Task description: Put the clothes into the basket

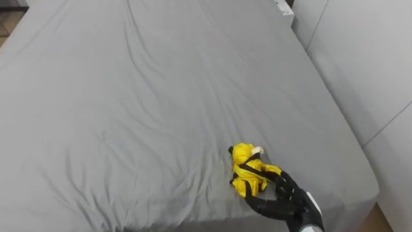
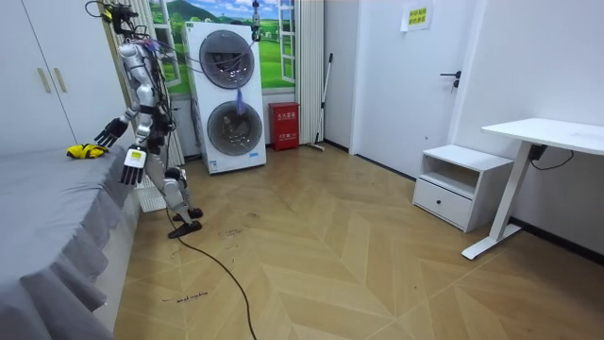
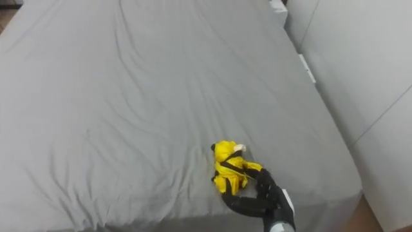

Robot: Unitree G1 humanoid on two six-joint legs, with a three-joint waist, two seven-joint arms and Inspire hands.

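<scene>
The robot stands at the edge of a wide bed under a grey sheet, with a stacked white washer and dryer just behind it and its left hand hanging by the mattress side. A crumpled yellow garment with a black strap lies near the bed's near edge, and the right hand has fingers and thumb curved in a loose C round its near end. The print on a small yellow wall sign is too small to read.

Yellow garment: small, crumpled into tight bunch, dark straps across it, pale bit at top. Lies on grey bed sheet near bed's near right corner, right hand curled round its near side.
</scene>
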